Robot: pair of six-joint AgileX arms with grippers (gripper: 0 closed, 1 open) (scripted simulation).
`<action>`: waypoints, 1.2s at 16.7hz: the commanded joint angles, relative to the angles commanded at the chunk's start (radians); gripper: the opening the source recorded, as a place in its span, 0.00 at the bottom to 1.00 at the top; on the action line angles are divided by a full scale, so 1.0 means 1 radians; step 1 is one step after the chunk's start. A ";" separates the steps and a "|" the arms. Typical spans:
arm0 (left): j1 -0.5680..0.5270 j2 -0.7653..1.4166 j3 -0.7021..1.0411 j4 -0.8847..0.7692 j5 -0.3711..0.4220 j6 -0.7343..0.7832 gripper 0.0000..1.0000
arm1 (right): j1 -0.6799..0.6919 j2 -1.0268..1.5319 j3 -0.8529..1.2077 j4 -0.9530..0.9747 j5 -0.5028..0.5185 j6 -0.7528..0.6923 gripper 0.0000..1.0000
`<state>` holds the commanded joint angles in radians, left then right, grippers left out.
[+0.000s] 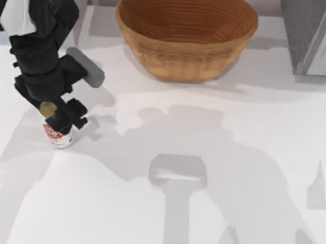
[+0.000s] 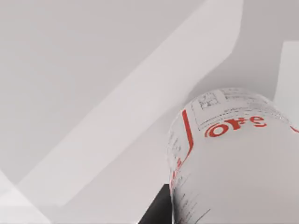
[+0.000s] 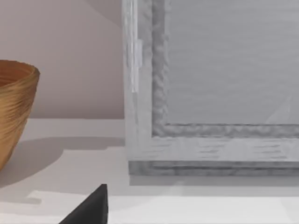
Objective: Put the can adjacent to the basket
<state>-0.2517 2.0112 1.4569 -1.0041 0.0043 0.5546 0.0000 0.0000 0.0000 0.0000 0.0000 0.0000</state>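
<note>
The can (image 1: 59,134), white with a red label and a dull gold top, is at the table's left side, tilted under my left arm. My left gripper (image 1: 62,122) reaches down over it and is shut on it. In the left wrist view the can (image 2: 233,163) looms very close, with a dark finger (image 2: 156,212) against its side. The basket (image 1: 185,37), a large orange-brown wicker bowl, stands at the back centre, well apart from the can. Its side (image 3: 14,112) also appears in the right wrist view, where a dark edge of my right gripper (image 3: 91,207) shows low down.
A grey framed panel (image 1: 317,37) stands at the back right, to the right of the basket, and is seen close in the right wrist view (image 3: 210,93). White tabletop (image 1: 201,213) stretches across the front and middle, crossed by shadows.
</note>
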 joint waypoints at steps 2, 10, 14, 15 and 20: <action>-0.017 -0.010 0.048 -0.015 0.010 -0.042 0.00 | 0.000 0.000 0.000 0.000 0.000 0.000 1.00; -0.173 0.009 0.443 -0.147 0.060 -0.463 0.00 | 0.000 0.000 0.000 0.000 0.000 0.000 1.00; -0.280 0.110 0.569 -0.216 0.052 -0.763 0.00 | 0.000 0.000 0.000 0.000 0.000 0.000 1.00; -0.305 0.142 0.587 -0.230 0.047 -0.847 0.00 | 0.000 0.000 0.000 0.000 0.000 0.000 1.00; -0.399 0.301 0.615 -0.277 0.010 -1.139 0.00 | 0.000 0.000 0.000 0.000 0.000 0.000 1.00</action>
<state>-0.6509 2.3121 2.0715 -1.2806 0.0139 -0.5847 0.0000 0.0000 0.0000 0.0000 0.0000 0.0000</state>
